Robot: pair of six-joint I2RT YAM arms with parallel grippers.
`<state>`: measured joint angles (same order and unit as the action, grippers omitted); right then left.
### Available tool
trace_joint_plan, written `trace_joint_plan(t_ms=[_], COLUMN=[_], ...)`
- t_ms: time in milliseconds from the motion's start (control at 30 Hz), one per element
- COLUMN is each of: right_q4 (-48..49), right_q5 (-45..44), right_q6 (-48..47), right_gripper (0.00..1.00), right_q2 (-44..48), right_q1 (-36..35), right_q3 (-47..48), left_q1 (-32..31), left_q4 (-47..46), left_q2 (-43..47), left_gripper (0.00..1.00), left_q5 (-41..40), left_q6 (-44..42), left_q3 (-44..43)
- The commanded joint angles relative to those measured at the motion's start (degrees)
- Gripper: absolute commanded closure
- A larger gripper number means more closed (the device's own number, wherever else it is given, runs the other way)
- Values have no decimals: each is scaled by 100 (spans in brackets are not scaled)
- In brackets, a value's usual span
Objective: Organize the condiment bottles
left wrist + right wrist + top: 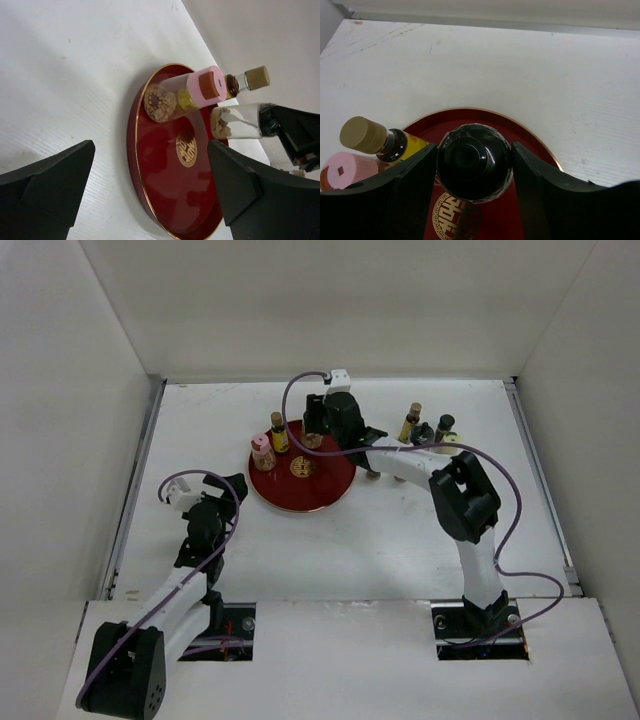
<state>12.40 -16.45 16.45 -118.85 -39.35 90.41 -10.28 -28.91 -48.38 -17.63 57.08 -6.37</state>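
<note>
A round red tray [320,492] with a gold emblem lies mid-table. On it stand a pink-capped jar [263,453] and a yellow bottle with a tan cap [279,432]. My right gripper [318,433] is over the tray's back part, shut on a clear jar with a black cap [474,165]; both fingers press the cap. The left wrist view shows that jar [237,122] upright with its base at the tray. My left gripper [232,487] is open and empty just left of the tray [165,200]. The pink cap [342,167] and tan cap [370,136] sit left of the right gripper [474,150].
Several other small bottles stand at the back right, among them a tall amber one [410,422] and a dark-capped one [445,424], close behind the right forearm. White walls enclose the table on three sides. The left gripper [150,150] faces the tray rim.
</note>
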Motion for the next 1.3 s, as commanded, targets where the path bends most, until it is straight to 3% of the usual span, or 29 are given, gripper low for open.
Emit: trace_joint_plan(t_ms=[0, 233, 400, 533, 633, 700, 867, 933, 1000, 1133, 1267], right_q4=[465, 447, 447, 447, 508, 544, 571, 256, -149, -309, -370], right_q5=[-34, -175, -105, 36, 54, 54, -253, -315, -333, -324, -228], right_q6=[131, 148, 297, 412, 368, 228, 60, 34, 43, 43, 8], right_gripper=[47, 43, 28, 16, 14, 19, 59, 61, 57, 34, 27], right_q2=[-182, -543, -596, -202, 509, 1045, 2662, 3129, 3428, 3579, 3421], right_q1=[-15, -50, -103, -103, -86, -33, 379, 529, 661, 723, 697], right_q3=[494, 820, 855, 716, 181, -320, -2121, -2684, -3071, -3609, -3610], left_q1=[84, 57, 40, 40, 40, 31, 13, 22, 40, -4, -4], left_q4=[-221, -229, -238, -247, -238, -247, -247, -247, -247, -247, -256], left_q2=[-22, -83, -180, -260, -181, -233, -286, -286, -330, -295, -409], left_gripper=[0, 0, 0, 0, 0, 0, 0, 0, 0, 0, 0], left_q5=[102, 128, 155, 189, 198, 172, 251, 216, 242, 207, 260], left_q6=[119, 137, 146, 146, 146, 154, 172, 172, 172, 154, 172], left_q3=[-13, -4, -40, -57, -48, -40, -75, -66, -75, -84, -110])
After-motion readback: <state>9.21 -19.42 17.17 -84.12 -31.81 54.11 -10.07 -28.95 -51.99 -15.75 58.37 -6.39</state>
